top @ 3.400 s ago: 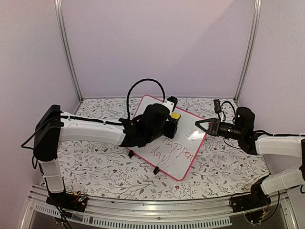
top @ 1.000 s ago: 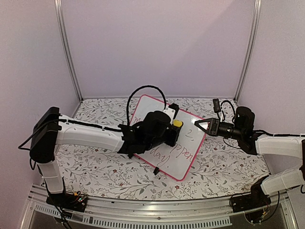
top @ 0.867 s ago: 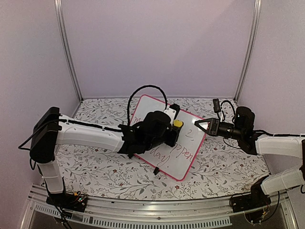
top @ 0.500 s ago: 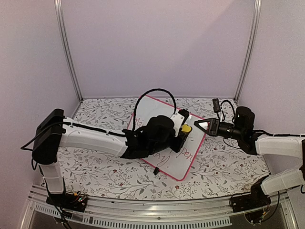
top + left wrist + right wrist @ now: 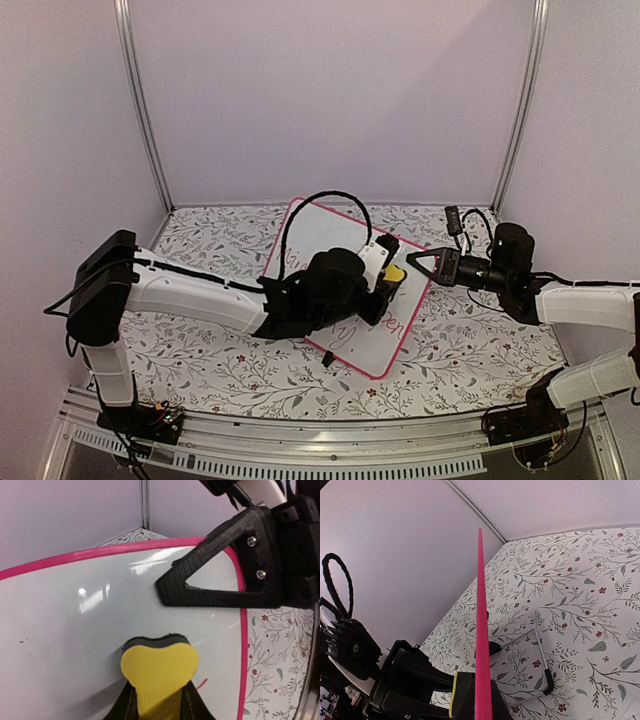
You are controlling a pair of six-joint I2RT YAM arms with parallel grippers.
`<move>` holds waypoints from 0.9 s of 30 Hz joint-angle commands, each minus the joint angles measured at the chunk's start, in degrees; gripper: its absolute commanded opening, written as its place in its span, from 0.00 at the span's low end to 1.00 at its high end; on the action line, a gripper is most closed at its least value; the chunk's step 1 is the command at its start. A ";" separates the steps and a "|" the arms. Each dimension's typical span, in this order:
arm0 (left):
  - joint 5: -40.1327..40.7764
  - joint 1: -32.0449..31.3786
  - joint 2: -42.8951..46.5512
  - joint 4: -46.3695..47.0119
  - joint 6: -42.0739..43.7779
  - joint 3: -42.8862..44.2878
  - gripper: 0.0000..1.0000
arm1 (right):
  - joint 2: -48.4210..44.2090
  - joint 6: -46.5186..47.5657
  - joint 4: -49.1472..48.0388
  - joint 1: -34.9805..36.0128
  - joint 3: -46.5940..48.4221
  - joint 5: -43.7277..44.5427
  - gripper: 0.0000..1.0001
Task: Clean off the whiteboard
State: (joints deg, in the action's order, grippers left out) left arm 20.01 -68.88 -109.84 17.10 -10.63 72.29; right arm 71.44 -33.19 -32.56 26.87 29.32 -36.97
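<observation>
The whiteboard (image 5: 330,225) with its pink frame stands tilted at mid table. Its upper part is white, and red handwriting (image 5: 390,326) shows near its lower right. My left gripper (image 5: 388,278) is shut on a yellow eraser (image 5: 396,271) and presses it on the board near the right edge. In the left wrist view the heart-shaped eraser (image 5: 159,670) sits black pad down on the glossy board (image 5: 65,630), beside a short red stroke (image 5: 200,683). My right gripper (image 5: 416,262) is shut on the board's right rim. The right wrist view shows that rim (image 5: 480,610) edge-on.
A floral cloth (image 5: 200,350) covers the table. Lilac walls with metal posts (image 5: 140,100) close in the back and sides. A black cable loop (image 5: 320,205) arches over my left wrist. Under the board lie a wire stand (image 5: 545,680) and a black clip foot (image 5: 493,649).
My left gripper has slid the eraser a short way rightward and toward the front on the board, close to my right gripper. Less red writing shows. The right arm has stayed still.
</observation>
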 commanded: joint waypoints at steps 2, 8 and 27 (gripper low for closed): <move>10.91 4.09 1.57 -6.47 -7.20 -3.87 0.00 | 1.31 4.34 6.51 3.39 -1.20 -7.15 0.00; 12.79 6.44 5.64 -6.30 -9.92 -7.41 0.00 | 1.64 4.19 6.44 3.45 -1.06 -7.16 0.00; -6.58 1.72 -3.93 -10.10 -2.45 4.44 0.00 | 2.23 4.41 6.72 3.54 -0.62 -7.24 0.00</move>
State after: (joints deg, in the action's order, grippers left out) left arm 17.67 -67.29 -110.59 13.93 -13.28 76.03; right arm 71.75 -34.04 -32.12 26.89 29.56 -36.14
